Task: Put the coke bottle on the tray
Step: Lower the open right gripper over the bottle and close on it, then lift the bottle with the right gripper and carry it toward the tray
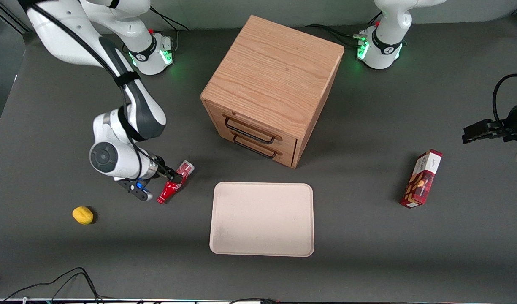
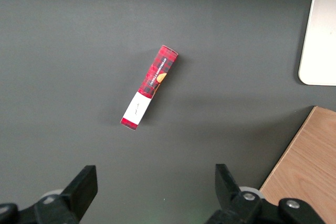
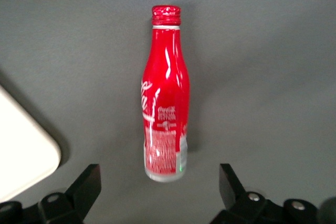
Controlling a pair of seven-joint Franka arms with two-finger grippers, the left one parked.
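The coke bottle (image 1: 169,192) lies on its side on the dark table, beside the tray (image 1: 262,219) toward the working arm's end. It is glossy red with white lettering, a red cap and a silver-white base. The cap points toward the front camera. In the right wrist view the bottle (image 3: 165,108) lies lengthwise, with its base level with the fingertips. My gripper (image 1: 174,176) hangs well above the bottle's base end. It is open (image 3: 158,174), with one black finger (image 3: 86,184) on each side of the bottle, well apart from it. A corner of the cream tray (image 3: 21,145) shows beside the bottle.
A wooden two-drawer cabinet (image 1: 275,80) stands farther from the front camera than the tray. A yellow lemon-like object (image 1: 82,215) lies toward the working arm's end. A red snack box (image 1: 421,178) lies toward the parked arm's end and shows in the left wrist view (image 2: 149,87).
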